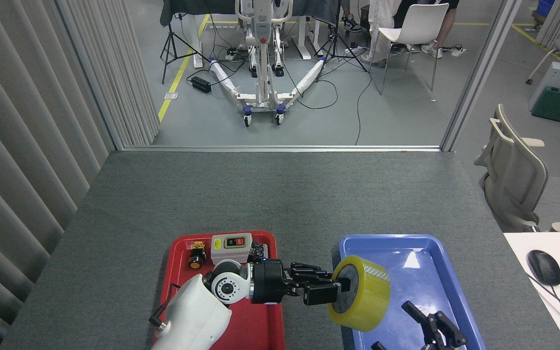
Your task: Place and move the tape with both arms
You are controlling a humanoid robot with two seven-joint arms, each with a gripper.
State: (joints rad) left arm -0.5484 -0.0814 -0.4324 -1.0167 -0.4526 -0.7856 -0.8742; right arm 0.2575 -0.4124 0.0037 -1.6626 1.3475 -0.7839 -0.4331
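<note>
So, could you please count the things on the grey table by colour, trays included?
Red: 1, the red tray
Blue: 1, the blue tray
Yellow: 1, the tape
Grey: 1, the switch box
Orange and black: 1, the push button
Black and silver: 1, the part beside the switch box
White: 1, the device in the red tray
Total: 7

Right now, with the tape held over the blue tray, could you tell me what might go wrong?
The left end effector holds the tape only by its core, so the roll could tilt or slip. The right end effector sits close below, fingers spread, and could collide during a handover. A drop could land on the blue tray rim.
</note>
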